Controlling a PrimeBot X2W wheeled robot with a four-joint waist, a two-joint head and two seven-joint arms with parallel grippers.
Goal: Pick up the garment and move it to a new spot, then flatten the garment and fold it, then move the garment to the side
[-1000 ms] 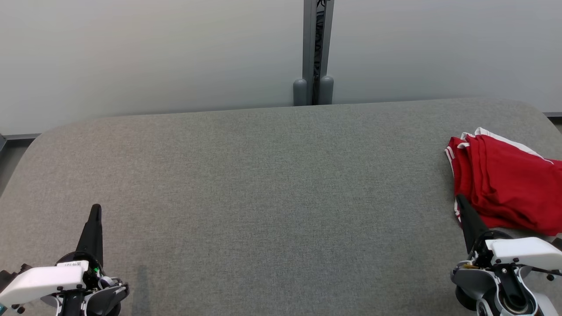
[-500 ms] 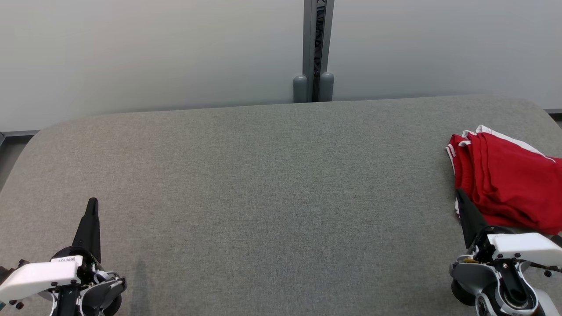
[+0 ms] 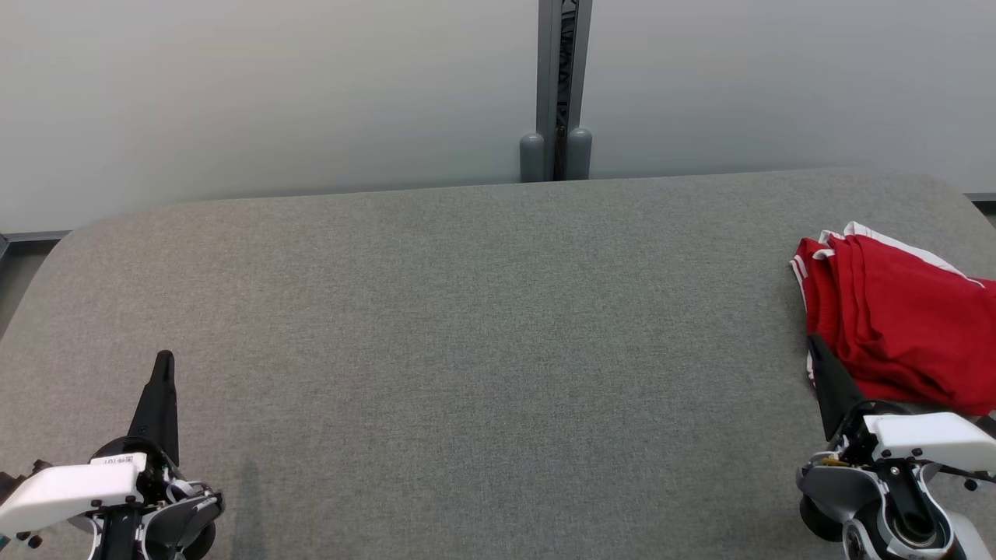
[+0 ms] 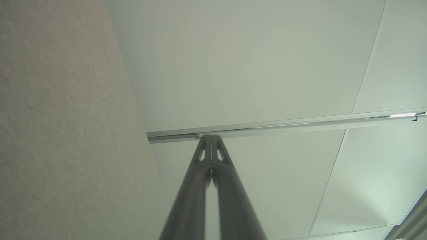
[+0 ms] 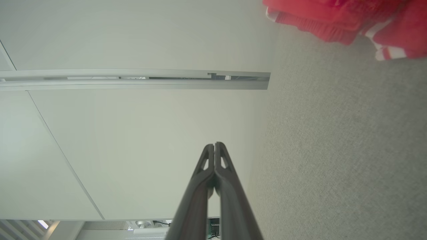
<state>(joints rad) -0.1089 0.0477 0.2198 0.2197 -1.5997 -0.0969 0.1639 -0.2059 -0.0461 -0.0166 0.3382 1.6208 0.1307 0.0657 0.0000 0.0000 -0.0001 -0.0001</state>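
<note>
Garment (image 3: 895, 319): red, folded, lying at the right edge of the table (image 3: 467, 350). Left gripper (image 4: 210, 136) and right gripper (image 5: 214, 144): wrist views show fingertips pressed together, nothing held. Head view places the right gripper near the garment, the left well apart.

Garment (image 3: 895, 327) was red with white stripe trim, possibly at the hems. Table (image 3: 467, 350) was heathered grey. Gripper fingers (image 3: 159, 397) were dark.
</note>
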